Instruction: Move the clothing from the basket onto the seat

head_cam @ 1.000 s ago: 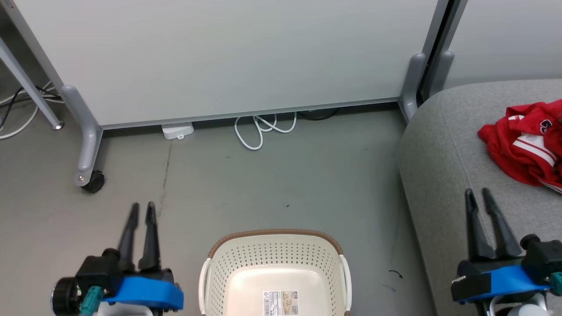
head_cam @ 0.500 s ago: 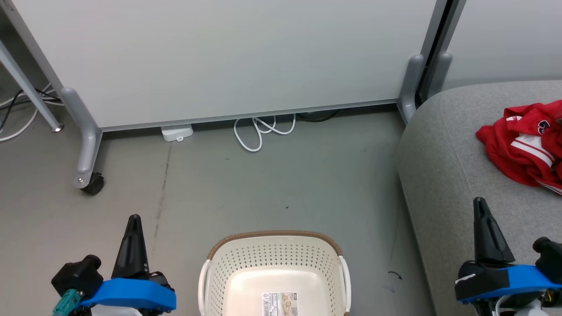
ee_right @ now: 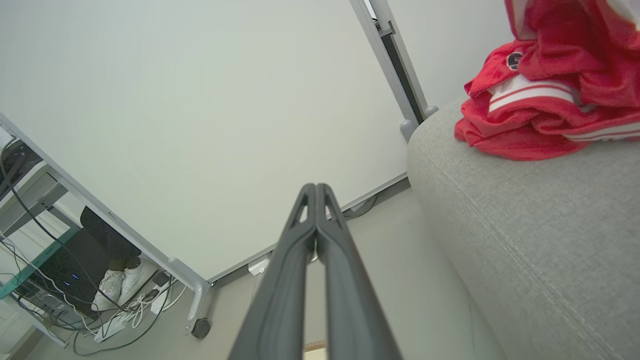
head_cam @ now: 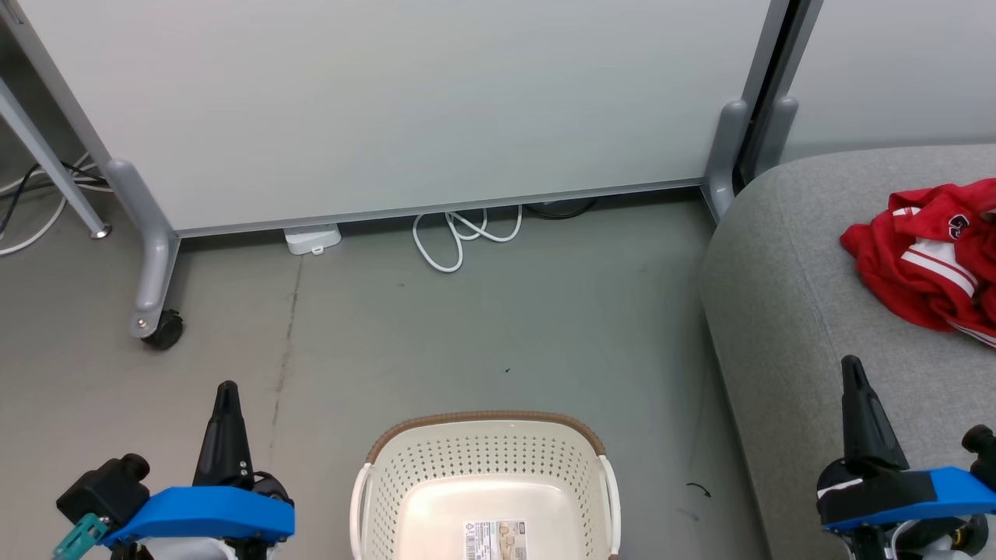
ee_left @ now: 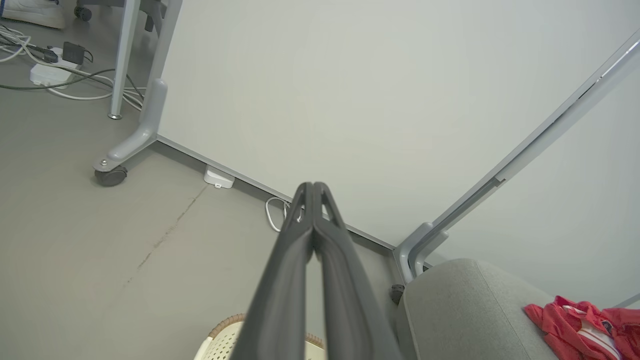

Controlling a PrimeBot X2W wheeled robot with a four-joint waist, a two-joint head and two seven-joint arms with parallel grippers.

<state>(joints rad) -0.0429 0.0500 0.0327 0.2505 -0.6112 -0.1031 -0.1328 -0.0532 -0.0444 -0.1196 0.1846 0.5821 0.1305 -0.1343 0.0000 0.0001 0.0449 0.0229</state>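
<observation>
1. The left claw (head_cam: pixel 226 386) is now showing its two dark fingers pressed together into a single point; a second ago they were standing apart.
2. That claw is also sitting lower and further left in the head view than it was.
3. The right claw (head_cam: pixel 852 362) is showing the same change: its fingers are closed tight and it is sitting lower in the head view.
4. The head camera is drifting slightly: the basket (head_cam: pixel 486 420) and the caster (head_cam: pixel 165 330) are appearing a little lower, and the clothing (head_cam: pixel 918 264) a little further left.
</observation>
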